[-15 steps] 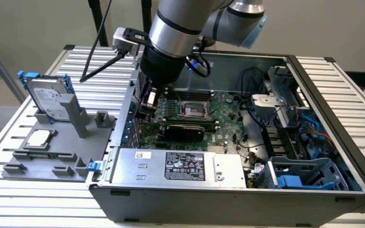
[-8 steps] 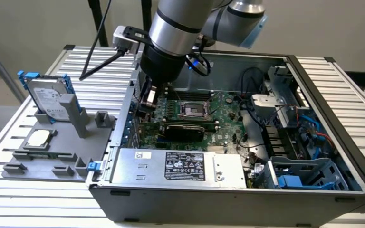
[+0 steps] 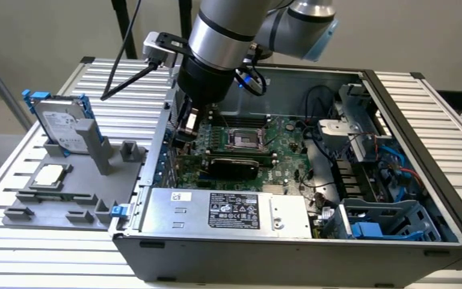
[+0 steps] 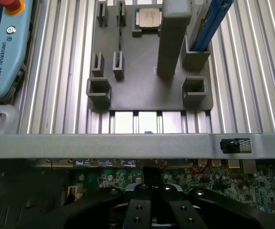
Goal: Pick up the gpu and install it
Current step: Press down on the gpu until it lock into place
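From the exterior view, my arm hangs inside the open PC case, close to its wall on that view's left, above the motherboard. In the wrist view the claw is pinched together; I can't make out the gpu.

Arm: silver cylindrical links, grey-blue joint cap, black wrist section with blue fitting and black cables. End effector: black, glossy, curved housing; finger links carry small round screws.
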`<state>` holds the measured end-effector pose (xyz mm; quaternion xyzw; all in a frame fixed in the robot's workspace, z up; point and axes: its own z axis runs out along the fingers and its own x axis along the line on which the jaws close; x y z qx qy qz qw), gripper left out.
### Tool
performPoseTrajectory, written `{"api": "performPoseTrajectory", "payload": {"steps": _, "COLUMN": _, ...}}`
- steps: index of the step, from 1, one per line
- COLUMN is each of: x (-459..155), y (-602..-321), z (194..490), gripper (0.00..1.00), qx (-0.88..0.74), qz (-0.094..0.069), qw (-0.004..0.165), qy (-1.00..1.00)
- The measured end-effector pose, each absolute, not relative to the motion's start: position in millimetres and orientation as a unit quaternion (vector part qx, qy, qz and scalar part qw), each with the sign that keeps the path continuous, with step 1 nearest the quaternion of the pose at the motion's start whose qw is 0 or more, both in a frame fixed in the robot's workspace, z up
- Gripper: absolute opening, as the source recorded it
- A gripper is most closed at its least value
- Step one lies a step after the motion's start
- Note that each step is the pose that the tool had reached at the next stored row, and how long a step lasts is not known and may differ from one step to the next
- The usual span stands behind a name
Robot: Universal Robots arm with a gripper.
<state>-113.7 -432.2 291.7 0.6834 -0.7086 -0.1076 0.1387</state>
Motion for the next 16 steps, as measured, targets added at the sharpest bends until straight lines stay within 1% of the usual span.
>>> {"api": "performPoseTrajectory", "payload": {"steps": 16, "x": -118.5, "y": -432.2, "z": 289.5, "gripper": 0.11, "qx": 0.677, "qz": -0.109, "qw": 0.138, "qy": -0.715}}
